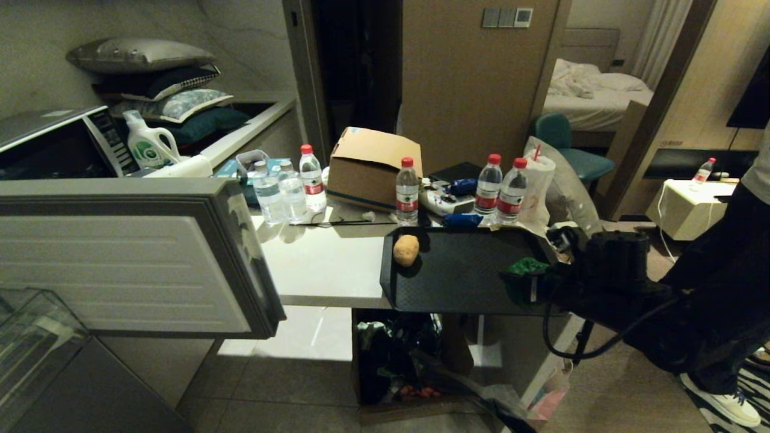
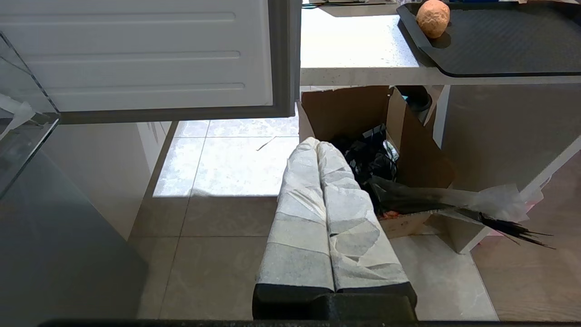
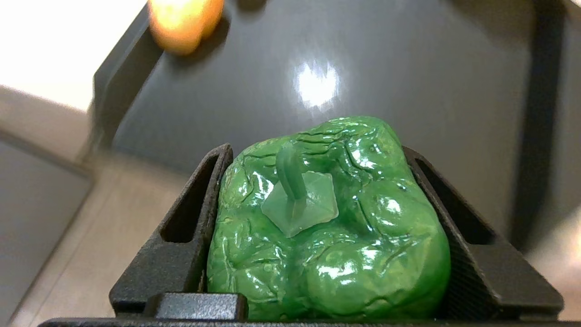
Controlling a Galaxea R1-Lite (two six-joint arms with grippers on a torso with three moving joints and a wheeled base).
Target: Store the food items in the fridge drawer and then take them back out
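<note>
My right gripper (image 1: 530, 281) is shut on the glossy green bell pepper (image 3: 331, 227), stem facing the camera, and holds it just above the right front part of the black tray (image 1: 463, 282). In the head view the pepper (image 1: 526, 266) shows only partly, in front of the arm. The tan potato (image 1: 406, 249) lies in the tray's far left corner, apart from the gripper. At the lower left, below the open fridge door (image 1: 120, 258), is the clear fridge drawer (image 1: 36, 337). My left gripper (image 2: 317, 147) is shut and empty, parked low and pointing at the floor.
Several water bottles (image 1: 407, 191) and a cardboard box (image 1: 373, 162) stand on the table behind the tray. An open box of rubbish (image 2: 399, 150) sits under the table. A person (image 1: 737, 270) stands at the right edge. Tiled floor lies between fridge and table.
</note>
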